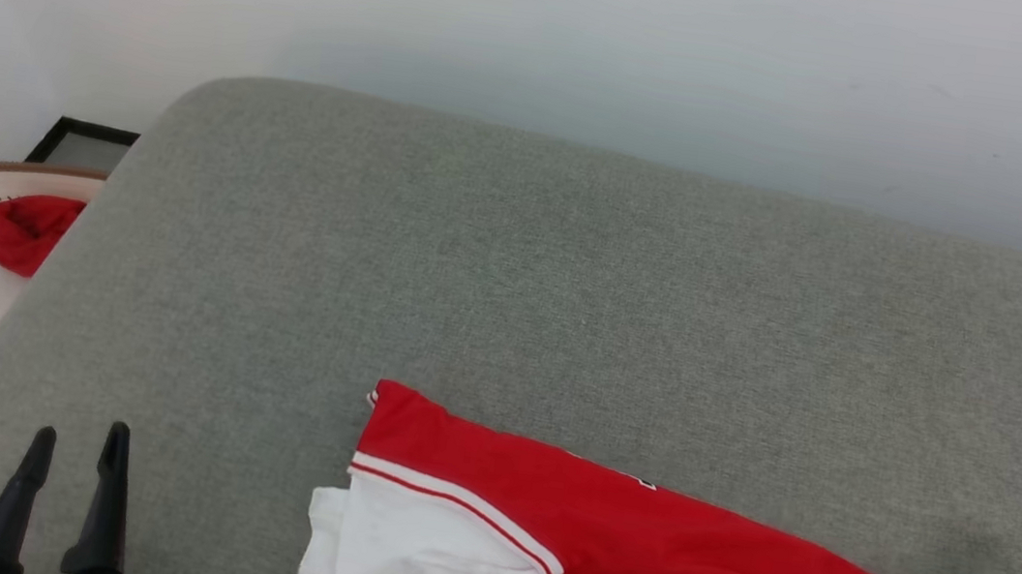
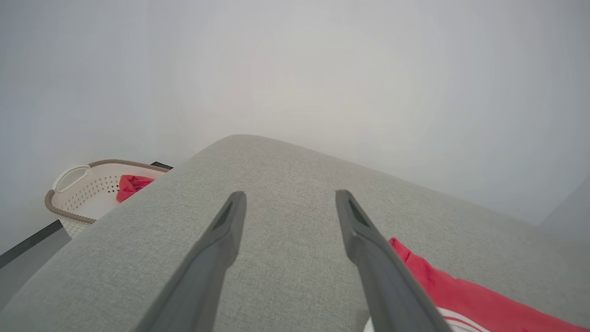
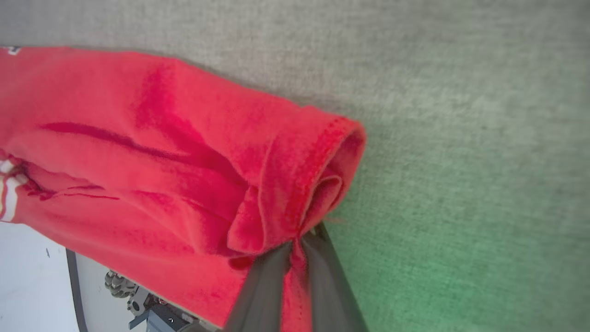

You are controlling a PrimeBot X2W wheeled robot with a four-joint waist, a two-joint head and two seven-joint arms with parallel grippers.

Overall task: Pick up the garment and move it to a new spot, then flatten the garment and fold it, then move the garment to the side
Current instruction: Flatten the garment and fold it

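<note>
Garment (image 1: 635,546) gripped for pick-up.
Its hem is clamped in the closed right hand (image 3: 299,237); the left hand (image 2: 290,198) is spread wide, empty; lifting is required next.

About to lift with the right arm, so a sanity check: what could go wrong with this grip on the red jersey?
The right end effector pinches only a rolled bit of hem on the red white-sleeved basketball T-shirt, so it may slip on lifting. The shirt seems to overhang the near edge of the grey upholstered cushion and might slide off. The left end effector is open, apart: no backup.
</note>
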